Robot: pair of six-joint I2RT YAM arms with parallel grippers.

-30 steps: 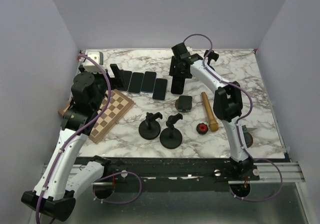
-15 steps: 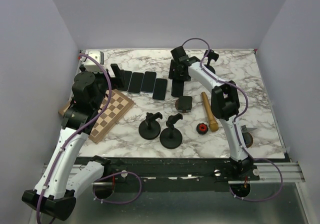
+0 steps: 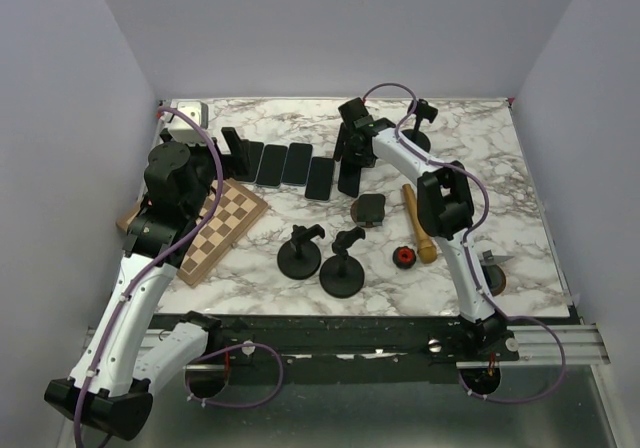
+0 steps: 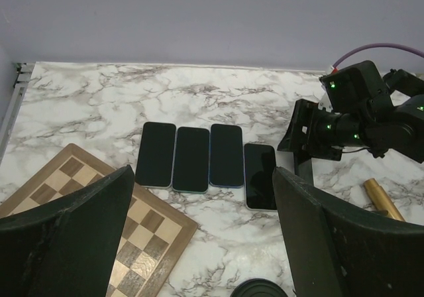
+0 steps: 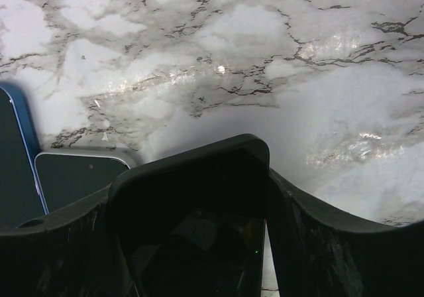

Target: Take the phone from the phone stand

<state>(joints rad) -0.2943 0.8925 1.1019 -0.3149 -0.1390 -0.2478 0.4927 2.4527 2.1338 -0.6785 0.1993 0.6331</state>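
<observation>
My right gripper (image 3: 350, 153) is shut on a black phone (image 3: 351, 175) and holds it nearly flat just right of a row of several phones (image 3: 284, 164) lying flat at the back of the table. In the right wrist view the phone (image 5: 192, 217) fills the space between both fingers (image 5: 318, 244). Two black round-based phone stands (image 3: 300, 252) (image 3: 341, 267) stand empty in the middle. Another stand (image 3: 423, 116) is at the back, right of the arm. My left gripper (image 4: 205, 244) is open and empty above the chessboard's corner, and it views the phone row (image 4: 191, 159) and the right gripper (image 4: 311, 132).
A wooden chessboard (image 3: 222, 226) lies at the left. A small black block (image 3: 368, 208), a wooden pestle-like stick (image 3: 418, 223) and a red-and-black knob (image 3: 404, 258) lie right of centre.
My right gripper has moved a little to the left with the phone, closer to the right end of the phone row. The left arm has not moved.
</observation>
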